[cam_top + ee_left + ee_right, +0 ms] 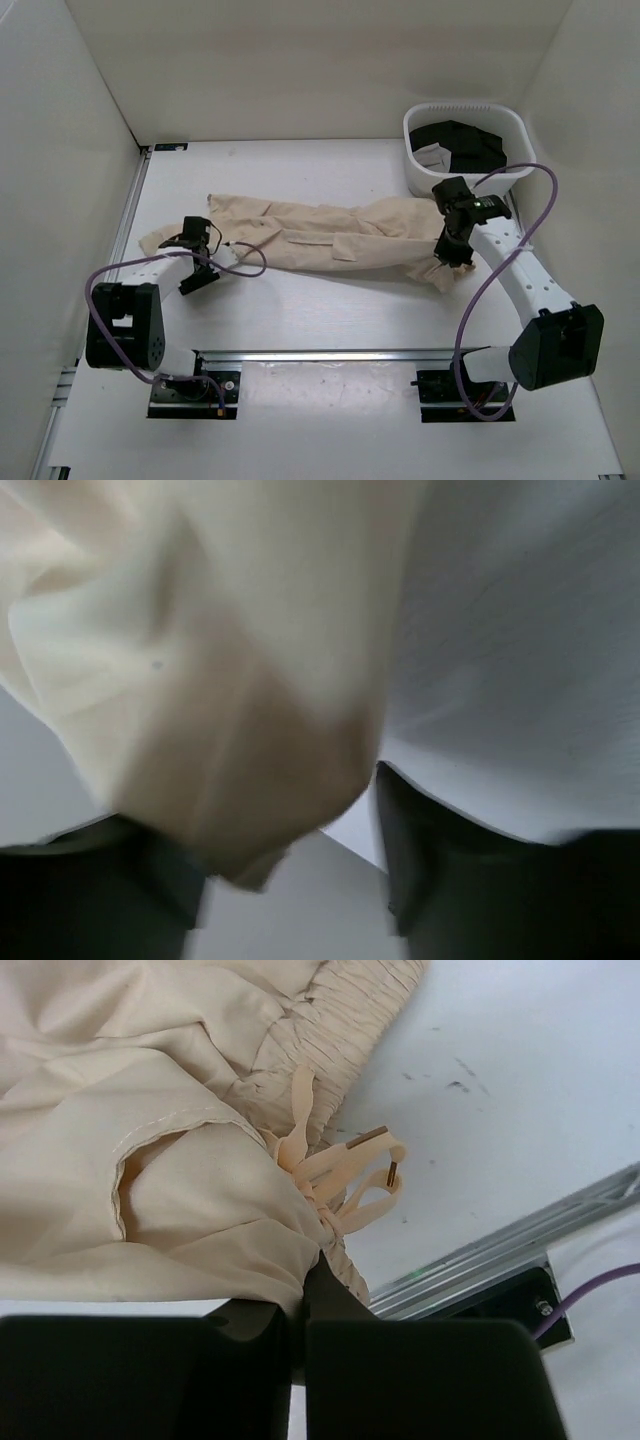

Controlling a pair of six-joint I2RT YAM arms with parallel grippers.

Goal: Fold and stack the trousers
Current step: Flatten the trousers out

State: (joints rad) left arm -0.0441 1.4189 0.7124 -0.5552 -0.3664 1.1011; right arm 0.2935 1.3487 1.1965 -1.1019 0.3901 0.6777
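We see the trousers (330,235) stretched across the middle of the table (330,320). Their legs run to the left and their gathered waistband (350,1020) lies at the right, where the drawstring (340,1175) is tied in a bow.

The right gripper (447,262) points down onto that waist end, its fingers pressed together with a fold of the beige cloth pinched at their tips. The right arm rises from its base, bends at a low elbow near the right edge and reaches back and inward.

At the leg ends, the left gripper (285,870) has its fingers (470,880) well apart. The cloth hangs over one of them and is not pinched. The left arm folds low at the left, its forearm stretched toward the cuffs.

Behind the right wrist, a white basket (420,165) holds black garments (465,145).
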